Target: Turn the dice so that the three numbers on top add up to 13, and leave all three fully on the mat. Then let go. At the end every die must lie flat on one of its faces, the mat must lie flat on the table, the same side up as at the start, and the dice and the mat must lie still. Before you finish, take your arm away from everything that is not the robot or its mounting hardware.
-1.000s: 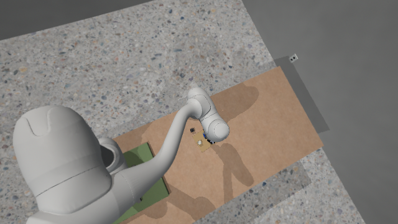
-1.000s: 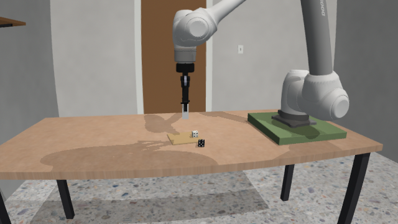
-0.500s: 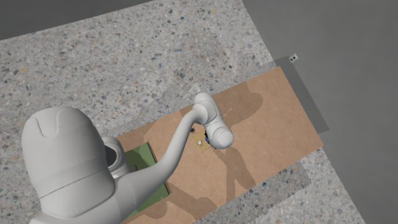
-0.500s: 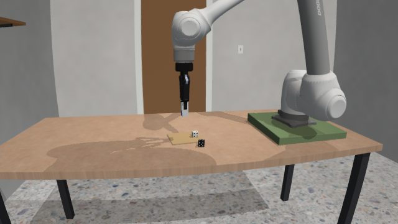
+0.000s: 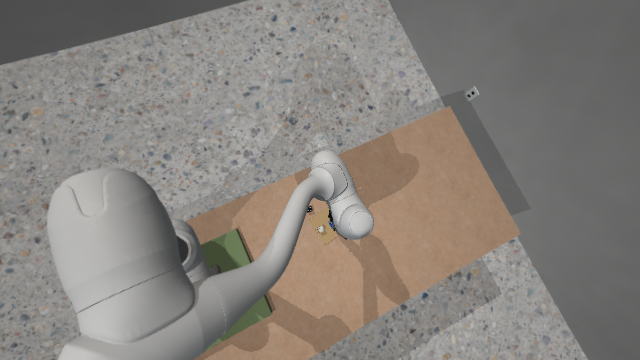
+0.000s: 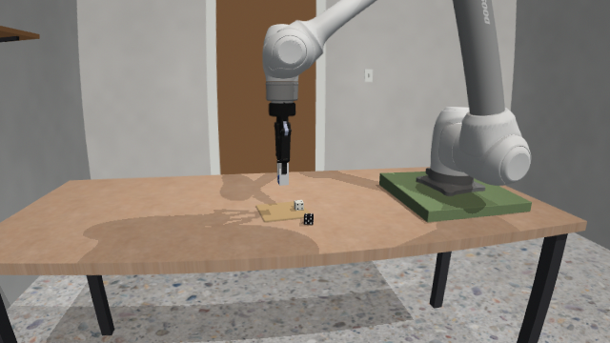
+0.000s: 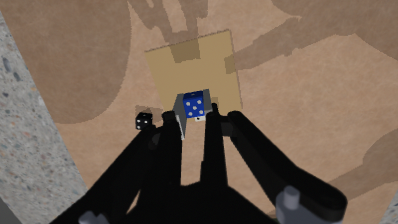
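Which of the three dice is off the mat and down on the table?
The black die: it rests on the table beside the mat. The white one is on the mat; the blue one is held above it.

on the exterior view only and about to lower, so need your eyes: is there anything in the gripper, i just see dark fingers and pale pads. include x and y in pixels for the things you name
Observer: Yes. The wrist view shows a blue die [image 7: 194, 106] between the pads of the gripper [image 5: 332, 225] [image 6: 283, 181] [image 7: 195, 101].
Operator: which face does the camera up there get
Observer: A blue face with five white pips, seen between the fingers.
Operator: and the white one, is it clear of the gripper in your views
Observer: In the wrist view the white die [image 5: 321, 229] [image 6: 298, 205] [image 7: 199, 119] is mostly hidden, only a sliver of it showing just past the blue die's five-pip face.
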`<state>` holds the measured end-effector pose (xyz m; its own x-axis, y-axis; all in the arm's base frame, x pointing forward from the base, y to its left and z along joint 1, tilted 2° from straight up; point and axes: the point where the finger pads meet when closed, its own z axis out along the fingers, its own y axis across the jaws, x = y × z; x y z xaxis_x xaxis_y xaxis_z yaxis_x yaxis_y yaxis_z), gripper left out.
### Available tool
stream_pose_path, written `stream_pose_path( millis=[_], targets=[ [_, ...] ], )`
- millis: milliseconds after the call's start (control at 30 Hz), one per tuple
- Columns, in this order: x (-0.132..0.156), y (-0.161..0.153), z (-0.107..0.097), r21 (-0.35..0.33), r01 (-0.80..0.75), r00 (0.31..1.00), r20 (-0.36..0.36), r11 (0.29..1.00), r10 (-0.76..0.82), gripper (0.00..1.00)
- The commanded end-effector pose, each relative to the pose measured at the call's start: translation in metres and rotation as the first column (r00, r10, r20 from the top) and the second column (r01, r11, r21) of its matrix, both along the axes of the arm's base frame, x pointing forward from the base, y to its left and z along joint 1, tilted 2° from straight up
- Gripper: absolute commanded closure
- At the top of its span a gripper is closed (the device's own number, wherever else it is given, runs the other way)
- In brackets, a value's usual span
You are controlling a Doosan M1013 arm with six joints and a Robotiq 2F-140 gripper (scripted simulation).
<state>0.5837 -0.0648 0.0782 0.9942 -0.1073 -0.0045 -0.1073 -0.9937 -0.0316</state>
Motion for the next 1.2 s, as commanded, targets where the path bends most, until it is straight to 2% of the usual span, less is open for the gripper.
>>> stream_pose_path(
  millis=[0, 167, 233, 533, 1167],
  targets=[
    [0.0, 0.0, -0.017, 0.0, 0.0, 1.0, 0.0, 1.0, 0.0, 0.87],
    [0.0, 0.001, -0.041, 0.0, 0.0, 1.0, 0.0, 1.0, 0.0, 0.87],
    [0.0, 0.001, -0.041, 0.0, 0.0, 1.0, 0.0, 1.0, 0.0, 0.87],
    [0.001, 0.002, -0.072, 0.0, 0.0, 1.0, 0.0, 1.0, 0.0, 0.87],
    [0.001, 0.002, -0.077, 0.0, 0.0, 1.0, 0.0, 1.0, 0.0, 0.87]
  ],
)
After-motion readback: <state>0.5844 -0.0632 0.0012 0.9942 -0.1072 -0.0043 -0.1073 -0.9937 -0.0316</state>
